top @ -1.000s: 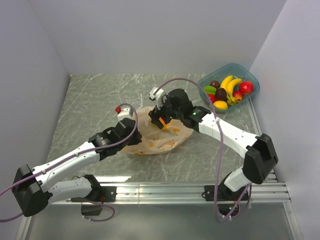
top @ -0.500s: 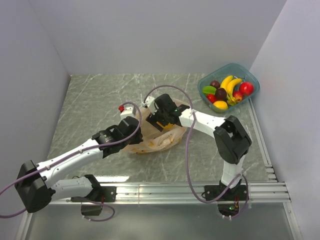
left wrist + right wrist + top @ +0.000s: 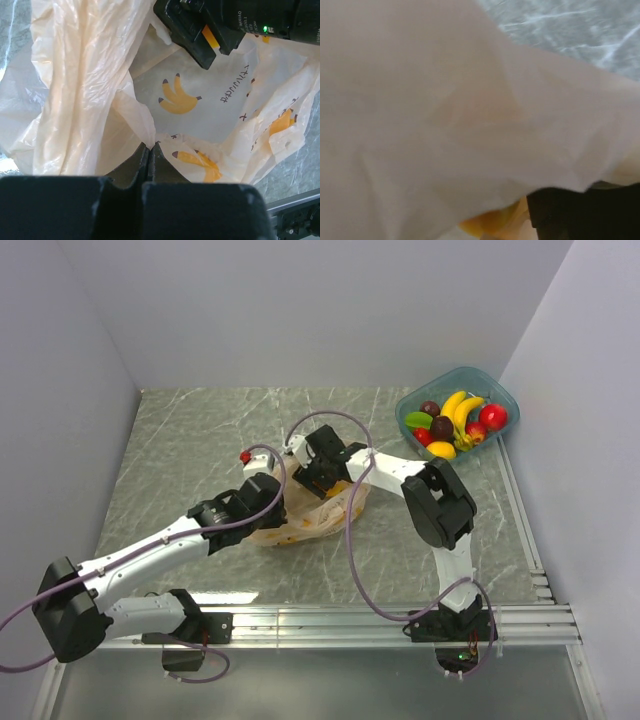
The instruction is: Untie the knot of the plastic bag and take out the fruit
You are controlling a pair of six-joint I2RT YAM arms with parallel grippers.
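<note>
Since 1 s ago the right gripper (image 3: 316, 478) has been lowered and the plastic bag (image 3: 300, 525) bunched narrower mid-table. Nearest, the left gripper (image 3: 148, 151) is clamped on a bag fold. Farther on, the right gripper is at least partly open; whether it is closing cannot be told.

Grey marbled tabletop (image 3: 200, 430) with pale veins, stretching beyond and to both sides of the left claw (image 3: 272, 502), plain white walls (image 3: 300, 310) closing three sides, aluminium rail (image 3: 330, 620) along the edge behind that claw, soft even light
</note>
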